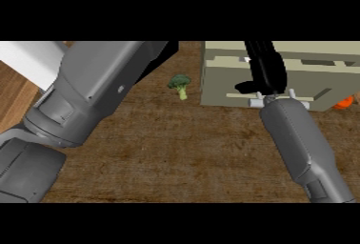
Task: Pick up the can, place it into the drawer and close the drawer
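The beige drawer unit stands at the counter's far right, with a small white handle on its near face. My right hand lies over the unit just above the handle, fingers stretched straight toward the far edge, thumb low at the left. It holds nothing. No can shows anywhere. Whether the drawer stands open or closed cannot be told from here. My left forearm fills the left side, and only a black wedge of the left hand shows at the top.
A small broccoli floret lies on the brown counter just left of the drawer unit. Something orange peeks out at the unit's right corner. A white block sits at the far left.
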Controlling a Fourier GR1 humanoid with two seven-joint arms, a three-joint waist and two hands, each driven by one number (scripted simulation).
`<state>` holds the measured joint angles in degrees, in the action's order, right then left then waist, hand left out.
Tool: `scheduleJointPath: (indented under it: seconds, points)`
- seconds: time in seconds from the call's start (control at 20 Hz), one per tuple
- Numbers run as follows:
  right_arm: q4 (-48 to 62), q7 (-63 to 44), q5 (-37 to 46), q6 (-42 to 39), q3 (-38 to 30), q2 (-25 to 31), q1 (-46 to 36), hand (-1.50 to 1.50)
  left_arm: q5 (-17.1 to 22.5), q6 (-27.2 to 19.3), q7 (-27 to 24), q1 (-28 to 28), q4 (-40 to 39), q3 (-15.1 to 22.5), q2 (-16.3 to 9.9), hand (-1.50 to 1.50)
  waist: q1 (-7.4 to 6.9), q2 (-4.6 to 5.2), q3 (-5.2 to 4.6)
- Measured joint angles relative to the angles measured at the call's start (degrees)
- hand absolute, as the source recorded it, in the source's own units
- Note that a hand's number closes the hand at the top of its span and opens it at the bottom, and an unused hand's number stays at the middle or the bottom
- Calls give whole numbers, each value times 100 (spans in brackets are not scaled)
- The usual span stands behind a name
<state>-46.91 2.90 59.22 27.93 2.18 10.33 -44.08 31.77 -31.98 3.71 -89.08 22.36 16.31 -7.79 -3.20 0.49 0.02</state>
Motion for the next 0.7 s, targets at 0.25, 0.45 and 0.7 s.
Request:
scheduleJointPath:
  seconds: [0.25,0.45,0.7]
  points:
    - [946,18,163,500,-222,-23,-716,-150,-84,8,278,252,414,79,-177,-150,-92,-4,1]
    - [1569,8,242,739,-364,-19,-1224,-150,-134,6,392,546,788,126,-307,-150,-151,9,4]
    - [2148,139,251,901,-510,46,-1617,-150,-179,121,539,934,1266,188,-540,-150,-212,26,6]
